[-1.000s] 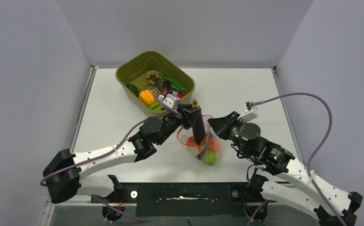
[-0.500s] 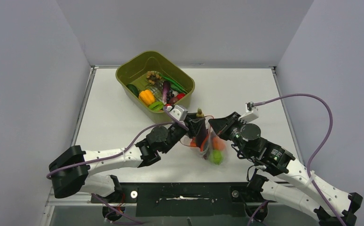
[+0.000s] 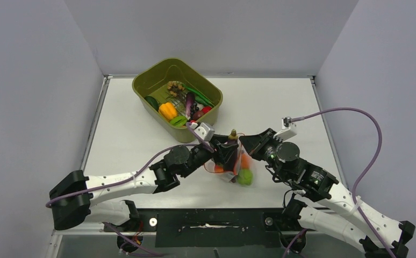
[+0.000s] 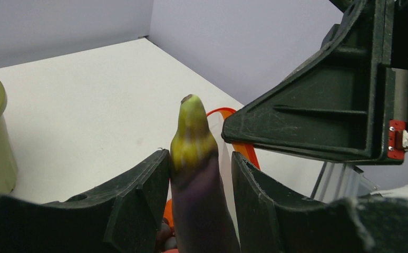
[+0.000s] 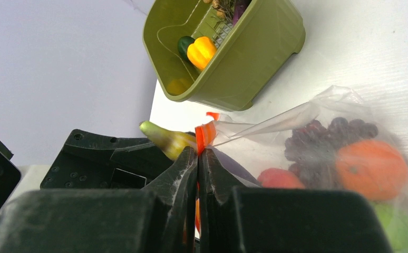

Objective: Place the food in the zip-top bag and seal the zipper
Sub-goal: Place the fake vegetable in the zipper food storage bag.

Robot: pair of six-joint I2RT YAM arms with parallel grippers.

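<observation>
The clear bag (image 5: 328,103) hangs between the two arms. Inside it are dark grapes (image 5: 318,139), an orange fruit (image 5: 370,168) and a green fruit (image 5: 397,226). The right gripper (image 5: 197,153) is pressed together on the red-orange zipper (image 5: 206,134). A purple eggplant (image 4: 196,200) stands in the bag's mouth between the fingers of the left gripper (image 4: 199,157); whether they press it I cannot tell. Compared with one second ago, the eggplant sits deeper in the bag.

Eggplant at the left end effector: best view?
Left wrist: the eggplant fills the middle, yellow-green stem end and purple body sharp. Right wrist shows its stem end and part of its purple body beyond the right end effector. Top external shows it small, partly hidden.
</observation>
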